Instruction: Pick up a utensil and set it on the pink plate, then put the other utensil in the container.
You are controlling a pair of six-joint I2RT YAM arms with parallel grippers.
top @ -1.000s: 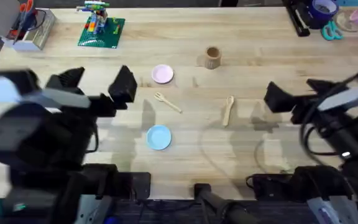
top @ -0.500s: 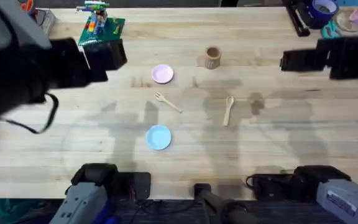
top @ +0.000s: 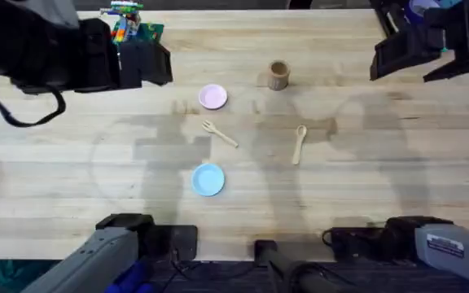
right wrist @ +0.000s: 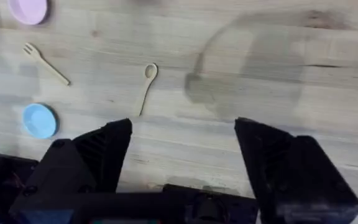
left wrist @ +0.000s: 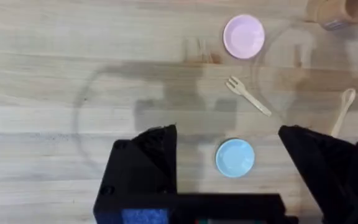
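A robotics lab or workshop is showing here: two arm bases are sitting at the near edge of a pale wooden surface (top: 365, 187), while a toy brick model (top: 129, 28), scissors (top: 435, 41) and tape rolls (top: 424, 11) are lying along its far edge.

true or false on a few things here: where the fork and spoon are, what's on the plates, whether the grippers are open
1. The fork lies on the table between the pink plate and the blue plate. True.
2. The spoon is inside the wooden cup. False: it lies on the table, apart from the cup.
3. The pink plate has a utensil on it. False: it is bare.
4. The left gripper and right gripper are both open, holding nothing. True.
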